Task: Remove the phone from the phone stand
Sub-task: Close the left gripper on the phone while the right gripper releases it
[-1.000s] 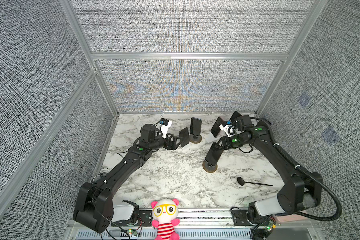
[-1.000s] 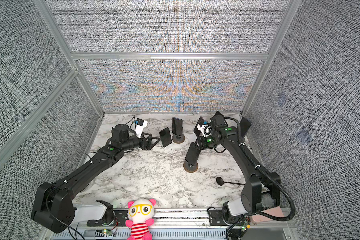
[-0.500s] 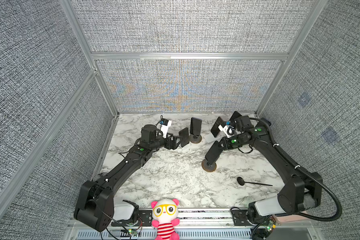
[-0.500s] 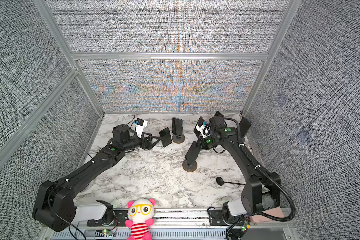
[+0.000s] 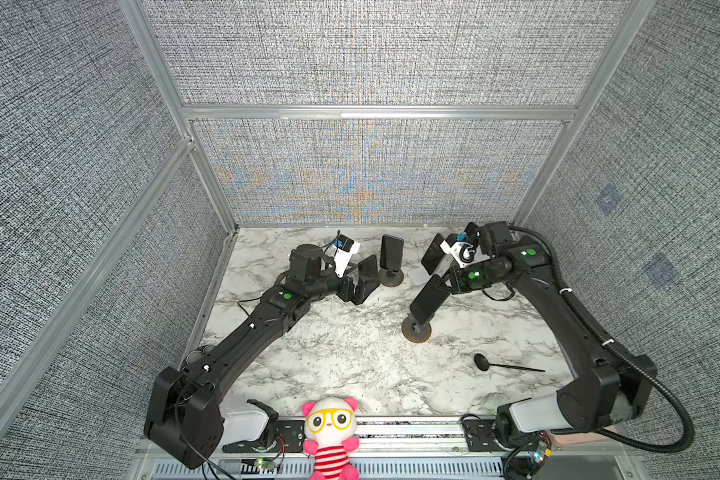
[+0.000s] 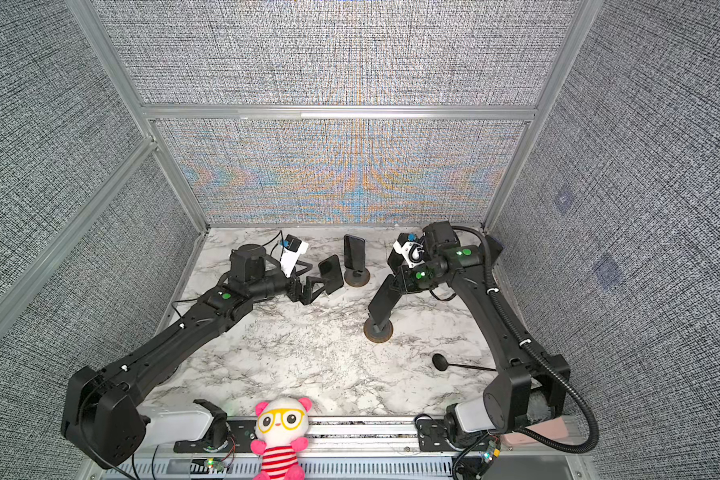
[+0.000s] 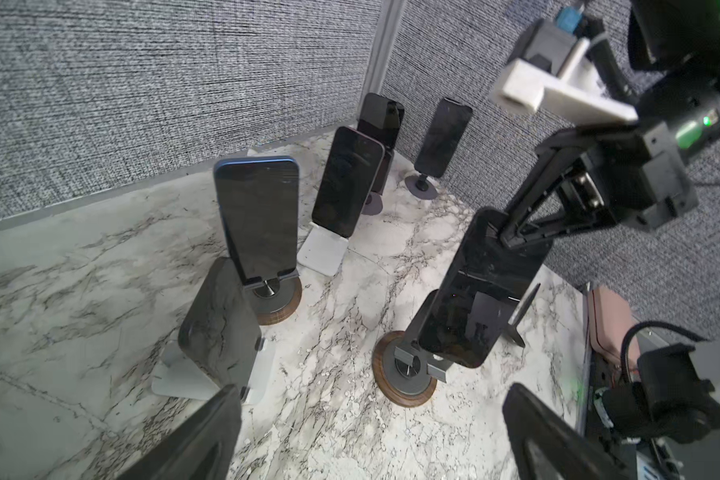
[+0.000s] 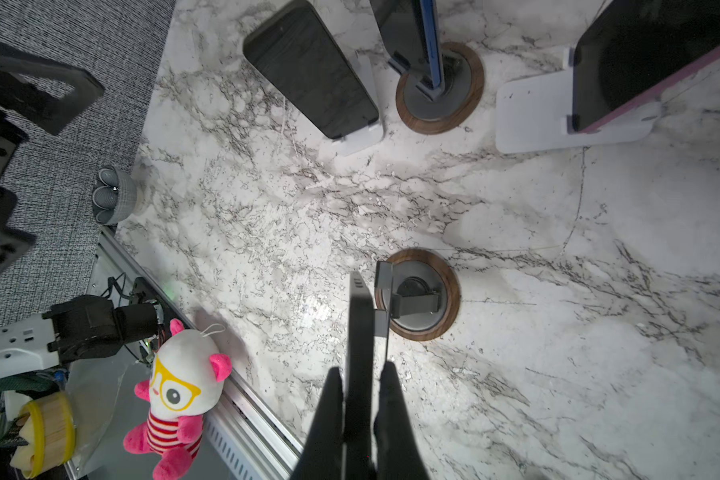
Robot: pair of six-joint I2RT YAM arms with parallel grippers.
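Note:
A black phone (image 5: 429, 297) leans on a round, wood-rimmed phone stand (image 5: 416, 333) right of the table's middle in both top views. My right gripper (image 5: 449, 283) is shut on the phone's upper end. In the right wrist view the phone (image 8: 360, 328) shows edge-on between my two fingers (image 8: 329, 415), and its far end lies beside the stand's cradle (image 8: 416, 297). I cannot tell whether it still rests in the cradle. My left gripper (image 5: 352, 291) stands open and empty to the left, facing this phone (image 7: 487, 286) and its stand (image 7: 406, 384).
Several other phones stand on stands toward the back: a blue one (image 7: 258, 220) on a round base, a dark one (image 7: 219, 332) on a white base, a purple-edged one (image 7: 346, 183). A black spoon (image 5: 481, 362) lies front right. A plush toy (image 5: 331, 432) sits at the front rail.
My right gripper's jaws have closed onto the phone's upper end. My left gripper has opened a little wider and moved a little up and sideways.

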